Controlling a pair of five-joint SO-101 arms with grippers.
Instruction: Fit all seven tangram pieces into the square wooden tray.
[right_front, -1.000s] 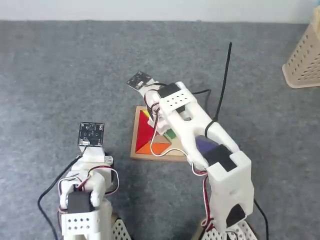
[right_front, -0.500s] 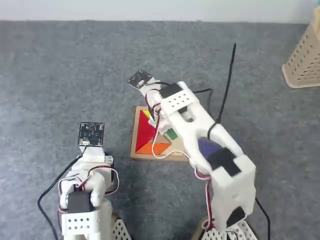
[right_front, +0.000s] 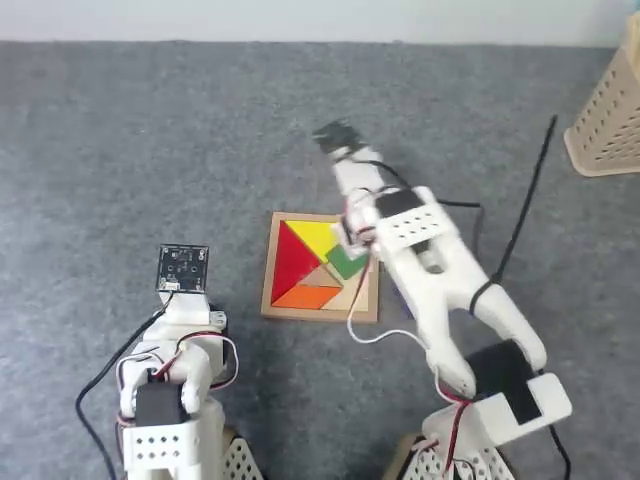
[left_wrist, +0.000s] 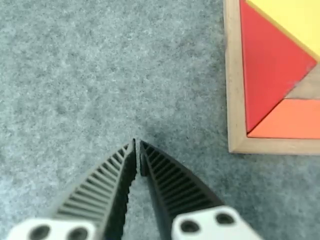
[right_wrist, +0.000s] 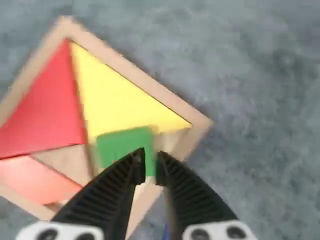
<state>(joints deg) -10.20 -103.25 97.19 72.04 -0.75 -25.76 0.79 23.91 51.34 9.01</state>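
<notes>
Grey carpet (right_front: 150, 130) covers the whole table, and the square wooden tray (right_front: 269, 290) sits on it roughly in the middle, between the 2 arms. Inside the tray I can make out 4 coloured pieces: a red triangle (right_front: 290, 262) along the left side, a yellow triangle (right_front: 315, 237) along the far side, a small green square (right_front: 347, 262) towards the right, and an orange piece (right_front: 305, 296) along the near edge. There are tan patches between them too, but I can't tell whether that's bare tray floor or plain wood pieces. The right gripper (right_wrist: 148, 155) hangs over the tray's right part with its tips above the edge of the green square. Its jaws are almost closed with just a thin slit between them, and nothing is gripped. The left gripper (left_wrist: 137, 147) is off to the tray's left, near the front corner and pointing down at bare carpet. Its tips are practically touching and it's holding nothing either. A beige slatted basket (right_front: 610, 110) stands well apart at the far right edge.
</notes>
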